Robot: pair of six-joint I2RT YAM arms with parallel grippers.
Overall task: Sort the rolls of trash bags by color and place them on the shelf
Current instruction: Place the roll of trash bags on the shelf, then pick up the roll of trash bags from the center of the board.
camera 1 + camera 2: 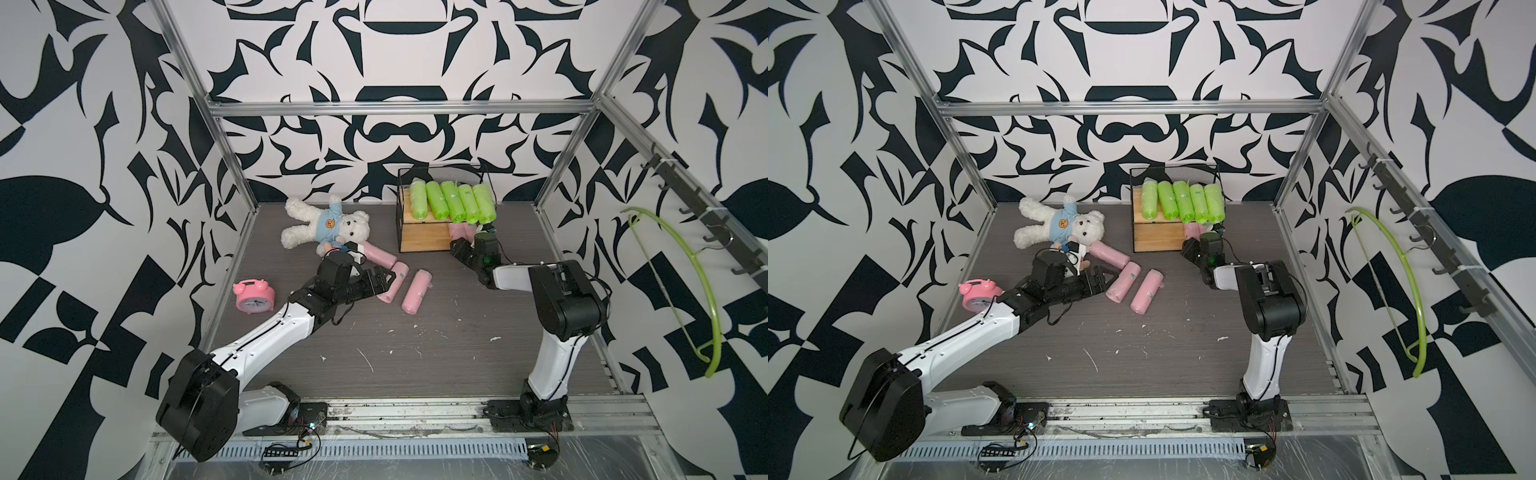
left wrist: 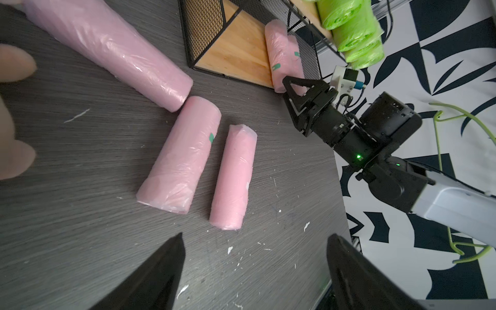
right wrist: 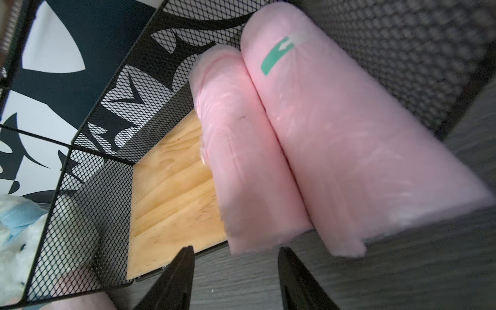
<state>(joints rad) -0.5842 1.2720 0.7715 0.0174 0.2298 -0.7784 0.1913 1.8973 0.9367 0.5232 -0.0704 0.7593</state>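
The grey table carries a teddy bear at upper left, three pink rolls at centre and the shelf above them. Five green rolls cover its top board.

A shelf stands at the back of the table, right of centre. Its upper board holds five rolls side by side. At the right end of its lower board lie two rolls, ends jutting past the front edge. Three more rolls lie on the table before the shelf, to its left. A teddy bear lies behind them, left of the shelf. An alarm clock stands near the table's left edge.
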